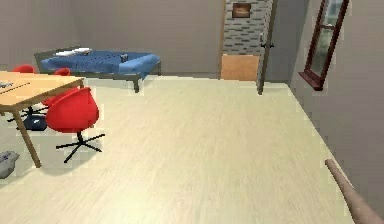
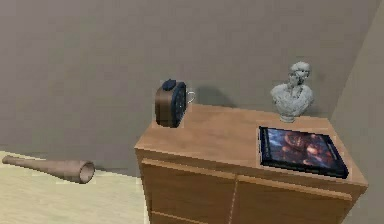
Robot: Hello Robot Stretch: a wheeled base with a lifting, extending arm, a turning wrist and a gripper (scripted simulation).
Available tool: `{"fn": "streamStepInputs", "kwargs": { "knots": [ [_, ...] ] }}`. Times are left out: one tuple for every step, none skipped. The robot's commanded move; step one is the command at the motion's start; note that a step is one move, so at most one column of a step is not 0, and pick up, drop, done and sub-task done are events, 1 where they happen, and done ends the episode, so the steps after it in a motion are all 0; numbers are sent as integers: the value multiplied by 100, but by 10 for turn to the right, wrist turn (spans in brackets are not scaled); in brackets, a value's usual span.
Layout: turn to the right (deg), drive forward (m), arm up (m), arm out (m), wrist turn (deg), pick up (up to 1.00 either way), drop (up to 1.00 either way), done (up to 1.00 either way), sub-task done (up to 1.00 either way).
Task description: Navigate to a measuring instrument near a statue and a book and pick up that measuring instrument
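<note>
Brown wood all over this one, but claw first: I honestly can't tell what state the claw is in from these shots, so no guess from me.

Working outward, the arm side view has a wooden surface (image 2: 222, 135) with drawers under it. Toward its back left corner stands a dark, roundish, clock-looking thing, which I take for the measuring instrument (image 2: 171, 103). A grey bust (image 2: 292, 92) sits at roughly 3 o'clock from it, well apart. A dark-covered book (image 2: 301, 150) lies flat at about 4 o'clock, just in front of the bust.

Progress-wise, I'd say the driving part is pretty much done, since that trio is right on the arm's side. The reach and the grab are what's left.

Edges: the measuring instrument is near the surface's left edge and the wall behind, so not much slack there. A baseball bat (image 2: 55, 168) lies on the floor at 8 o'clock from the surface. In the forward view the pale floor (image 1: 200, 150) is wide open, with a red chair (image 1: 75, 112) off at 9 o'clock.
</note>
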Motion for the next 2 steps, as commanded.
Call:
{"fn": "streamStepInputs", "kwargs": {
  "knots": [
    [0, 0, 38, 0, 0, 0, 0, 0, 0],
    [0, 0, 0, 50, 0, 0, 0, 0, 0]
  ]
}}
